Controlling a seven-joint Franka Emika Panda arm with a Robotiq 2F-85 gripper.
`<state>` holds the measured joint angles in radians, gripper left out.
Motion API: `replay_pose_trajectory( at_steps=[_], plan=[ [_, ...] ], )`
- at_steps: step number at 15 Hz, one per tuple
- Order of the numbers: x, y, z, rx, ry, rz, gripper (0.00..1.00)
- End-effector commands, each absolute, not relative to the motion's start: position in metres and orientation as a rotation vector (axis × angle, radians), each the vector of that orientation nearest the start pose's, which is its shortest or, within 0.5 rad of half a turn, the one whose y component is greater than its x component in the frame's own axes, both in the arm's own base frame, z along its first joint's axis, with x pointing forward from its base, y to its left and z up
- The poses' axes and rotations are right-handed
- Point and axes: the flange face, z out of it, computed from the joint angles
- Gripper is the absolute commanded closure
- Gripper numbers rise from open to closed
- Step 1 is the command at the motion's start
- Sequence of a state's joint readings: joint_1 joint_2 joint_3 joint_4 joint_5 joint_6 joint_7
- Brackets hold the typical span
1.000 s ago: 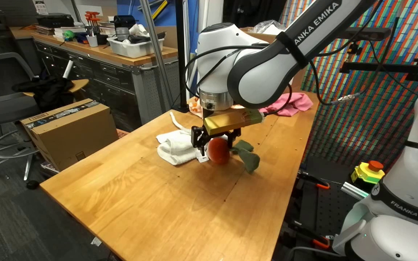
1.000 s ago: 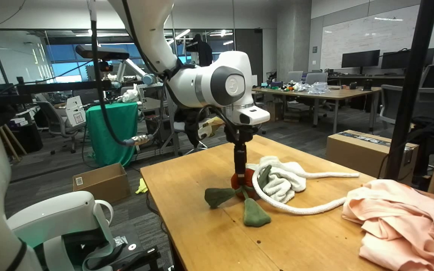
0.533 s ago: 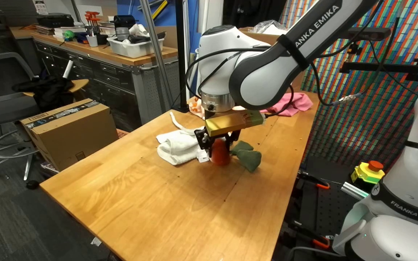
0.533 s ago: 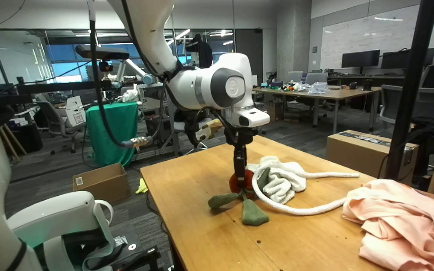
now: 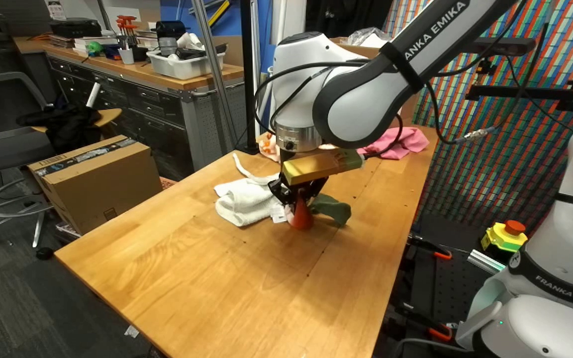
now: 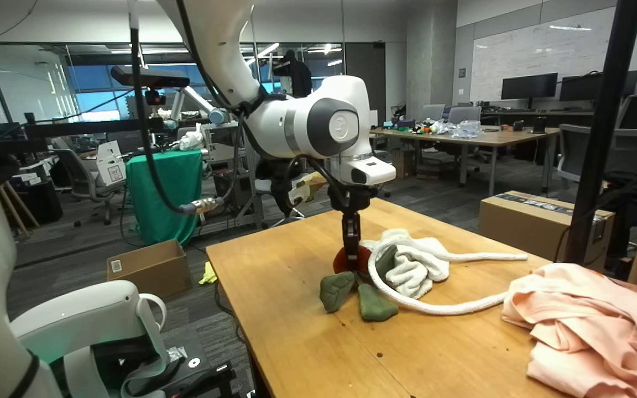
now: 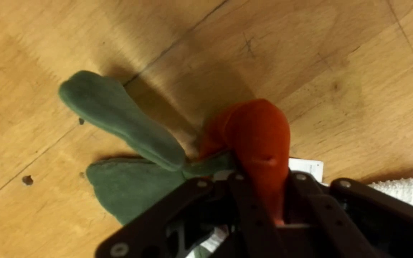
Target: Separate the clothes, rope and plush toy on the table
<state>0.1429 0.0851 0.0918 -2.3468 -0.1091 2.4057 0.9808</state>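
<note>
The plush toy has a round red body [image 7: 260,132] and green leaves [image 7: 120,114]. My gripper [image 7: 269,179] is shut on that red body, which bulges out beyond the fingers in the wrist view. In an exterior view the squeezed plush toy [image 5: 302,219] still rests at table level, pinched to a narrow top. A white rope [image 6: 479,305] curves close beside the toy and runs toward the peach cloth [image 6: 589,320]. Behind the toy lies a crumpled white cloth [image 5: 244,206], with part of the rope [image 5: 244,171] by it. A pink cloth [image 5: 401,144] lies farther off.
The wooden table [image 5: 207,278] carries all these things. At its corner a black post [image 6: 600,138] rises beside the peach cloth. Cardboard boxes [image 5: 97,184] stand on the floor. A white tag [image 7: 308,166] sticks out beside the toy.
The jaws, wide around the toy a second ago, have closed and squeezed its red body narrower. Its green leaves have swung and drawn in. The rope and cloths look unmoved.
</note>
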Motion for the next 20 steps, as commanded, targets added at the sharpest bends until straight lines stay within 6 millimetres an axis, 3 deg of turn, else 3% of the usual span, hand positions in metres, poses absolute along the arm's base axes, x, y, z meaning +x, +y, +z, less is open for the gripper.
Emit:
replay_pose_trajectory(
  at_steps=[1,8,20],
  plan=[
    [0.486,0.122,0.310,-2.969,0.863,0.010,0.83],
    [0.478,0.118,0.338,-2.730,0.528,0.104,0.80],
    [0.467,0.102,0.349,-2.438,-0.061,0.279,0.81]
  ],
)
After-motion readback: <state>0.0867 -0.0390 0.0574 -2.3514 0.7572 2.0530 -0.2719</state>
